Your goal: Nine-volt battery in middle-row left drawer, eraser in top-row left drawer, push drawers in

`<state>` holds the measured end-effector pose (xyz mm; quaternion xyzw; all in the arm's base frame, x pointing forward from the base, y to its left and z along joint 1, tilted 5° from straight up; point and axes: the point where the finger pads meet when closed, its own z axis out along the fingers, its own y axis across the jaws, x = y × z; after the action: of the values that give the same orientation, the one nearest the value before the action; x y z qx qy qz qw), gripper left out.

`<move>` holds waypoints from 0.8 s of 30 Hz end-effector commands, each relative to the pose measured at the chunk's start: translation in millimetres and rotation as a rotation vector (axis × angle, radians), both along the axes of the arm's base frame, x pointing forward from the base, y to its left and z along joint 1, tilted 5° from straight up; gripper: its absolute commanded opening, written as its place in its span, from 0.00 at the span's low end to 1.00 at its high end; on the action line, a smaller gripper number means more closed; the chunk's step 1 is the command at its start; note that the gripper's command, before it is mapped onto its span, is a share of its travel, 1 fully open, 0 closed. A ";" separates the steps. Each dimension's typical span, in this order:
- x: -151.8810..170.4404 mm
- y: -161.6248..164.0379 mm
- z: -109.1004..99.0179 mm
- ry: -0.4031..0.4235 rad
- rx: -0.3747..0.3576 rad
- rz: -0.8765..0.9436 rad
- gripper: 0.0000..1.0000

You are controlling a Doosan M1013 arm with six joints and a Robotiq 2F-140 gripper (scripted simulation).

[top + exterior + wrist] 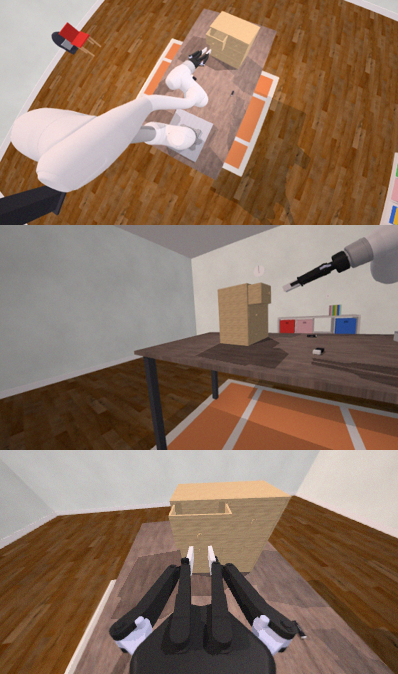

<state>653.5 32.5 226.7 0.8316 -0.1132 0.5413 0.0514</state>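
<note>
End effector (pixel 200 554) hangs in front of the chest (pixel 245 525), apart from it, fingers slightly parted and empty; top-left drawer (pixel 200 511) out; eraser (pixel 318 351) on table (pixel 249 362)

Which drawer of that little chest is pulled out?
The top-row left drawer, as you face the fronts. It juts from the chest with its tray open on top; the others sit flush.

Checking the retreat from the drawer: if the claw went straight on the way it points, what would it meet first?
Probably the chest, at or just below its pulled-out top left drawer; the empty claw points slightly downward at it. Depth is uncertain.
</note>
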 end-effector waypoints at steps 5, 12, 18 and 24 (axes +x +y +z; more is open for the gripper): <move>-19.0 4.6 10.1 0.001 -0.001 -0.001 0.20; -20.7 5.0 10.9 0.001 -0.001 -0.001 0.20; -21.0 4.8 11.2 0.005 0.000 -0.002 0.20; -22.4 4.6 12.5 0.023 0.003 -0.002 0.20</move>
<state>631.6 37.1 238.7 0.8357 -0.1141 0.5347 0.0518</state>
